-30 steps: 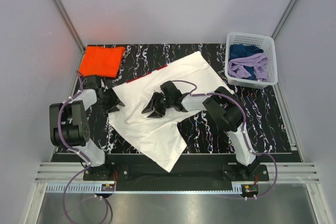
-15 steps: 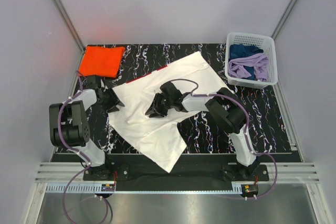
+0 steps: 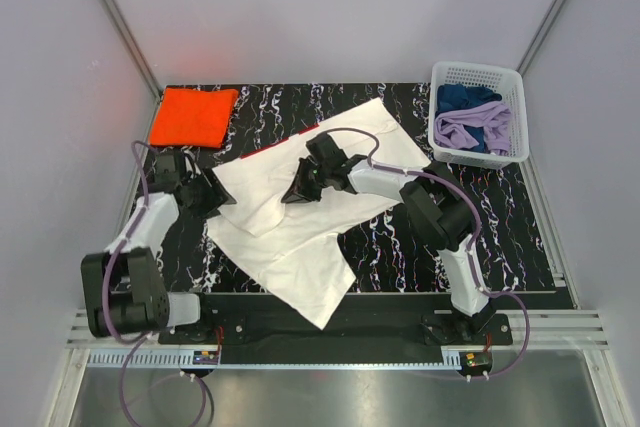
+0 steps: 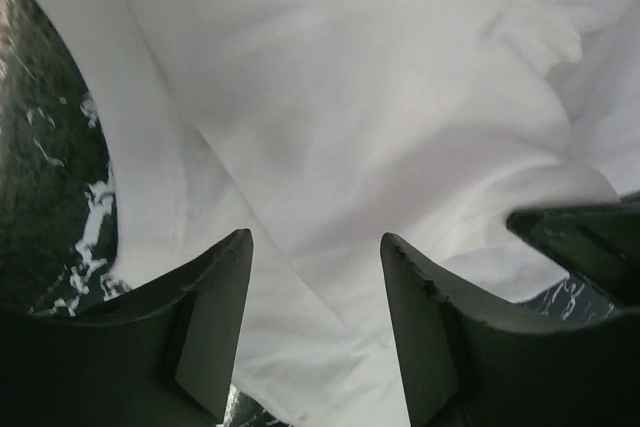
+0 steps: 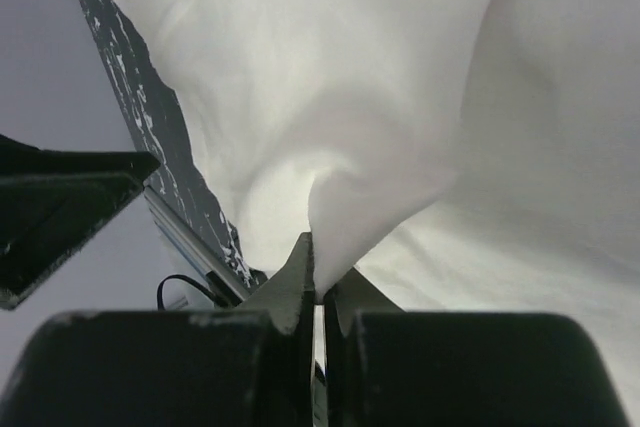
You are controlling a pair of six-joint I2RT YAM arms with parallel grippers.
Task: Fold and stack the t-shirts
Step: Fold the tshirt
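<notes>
The white shirt (image 3: pixel 300 257) lies open and creased on the desk (image 3: pixel 420 247). Its long axis runs diagonally from the near edge at centre up toward the far right, ending short of the basket (image 3: pixel 475 67). The right hand (image 3: pixel 298 190) is over the middle of the shirt. The right wrist view shows it (image 5: pixel 318 247) clamped together on a raised peak of white cloth (image 5: pixel 400 67), with the fabric tented up from the pinch. The left hand (image 3: pixel 218 194) sits at the shirt's left edge. In its own view the fingers stand apart (image 4: pixel 315 242) with white cloth (image 4: pixel 380 97) below and between them. Whether they touch the cloth cannot be told. The two hands are thus on one line across the shirt's short axis, left hand at the edge and right hand at the centre. Judgement: the fold in hand turns on carrying that pinched centre across toward the left, and the left arm is nearer to that edge. The orange shirt (image 3: pixel 193 115) is already folded flat at the far-left corner, apart from the white one and nearer the left arm, so the stack is likely to form there. The basket at the far right holds a blue cloth (image 3: pixel 462 97) and a purple cloth (image 3: pixel 485 125), both bunched. Neither hand is near it.
</notes>
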